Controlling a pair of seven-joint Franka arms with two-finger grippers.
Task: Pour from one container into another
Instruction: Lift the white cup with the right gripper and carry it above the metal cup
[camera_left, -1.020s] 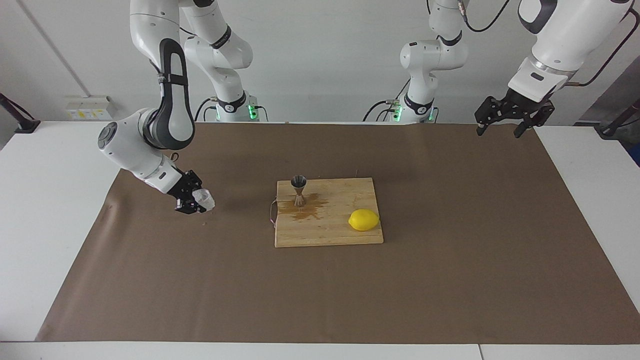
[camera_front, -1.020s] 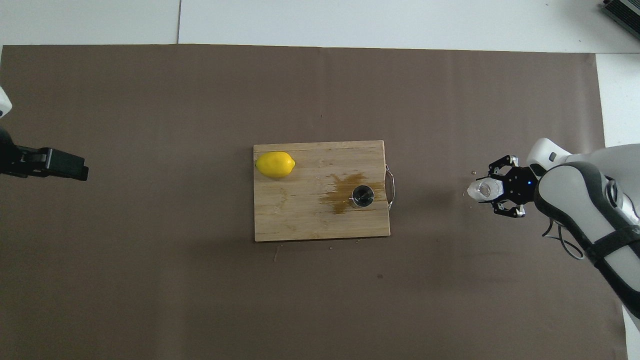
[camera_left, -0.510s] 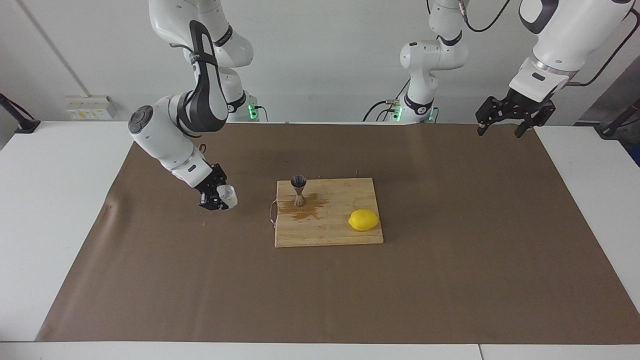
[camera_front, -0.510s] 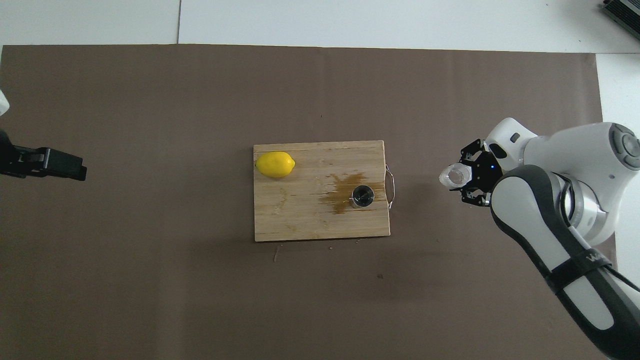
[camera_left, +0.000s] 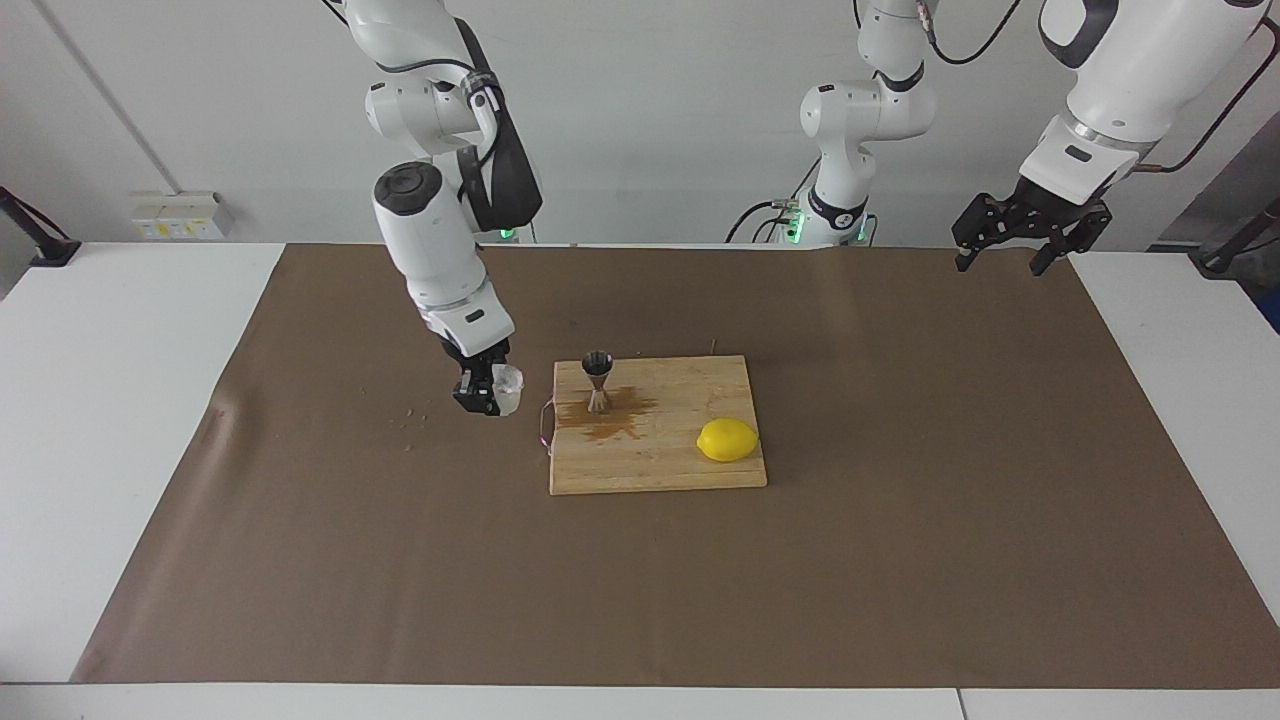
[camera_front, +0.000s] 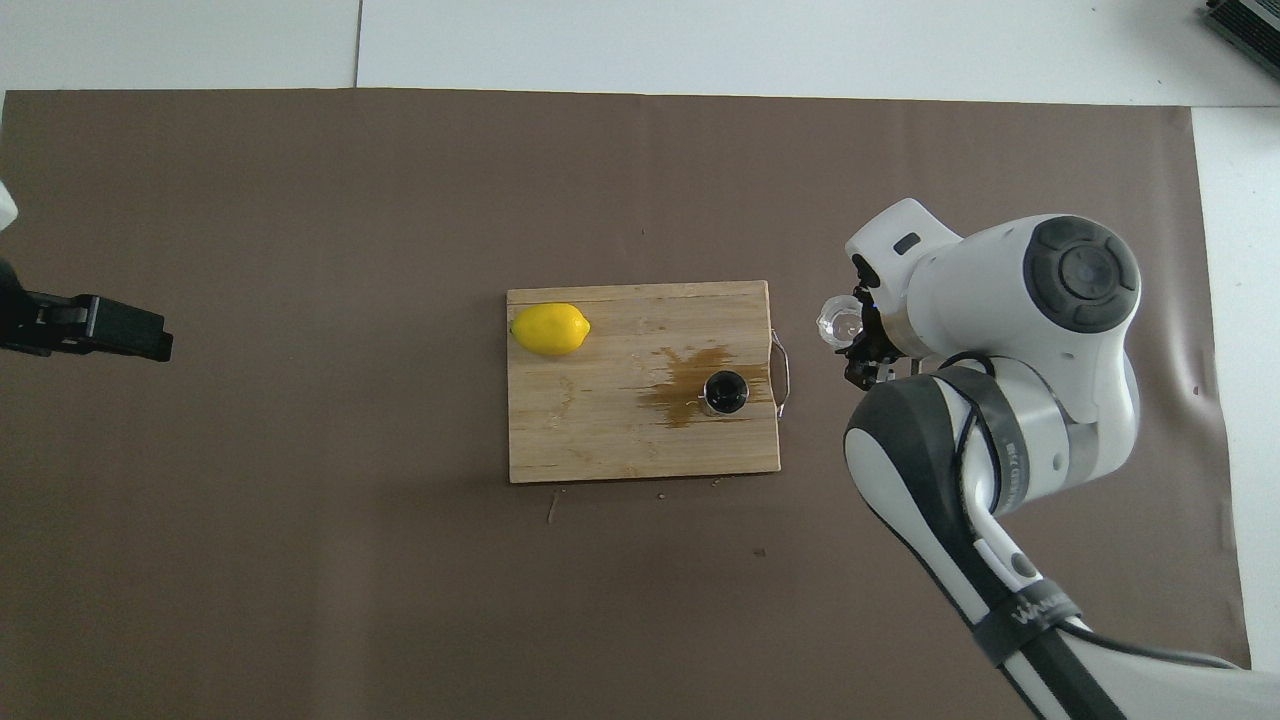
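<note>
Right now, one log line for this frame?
right gripper: shut on cup, above mat beside board | left gripper: open, waiting | jigger: upright on board, wet stain | pour: not started

Rectangular wooden cutting board (camera_left: 660, 455) at table centre on brown paper mat (camera_left: 900, 560). On board: hourglass steel jigger (camera_left: 597, 381) toward right arm's end; oval yellow lemon (camera_left: 727, 440) toward left arm's end.

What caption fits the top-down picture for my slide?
Right gripper holds a clear cup beside the cutting board, where a metal jigger and lemon sit.
</note>
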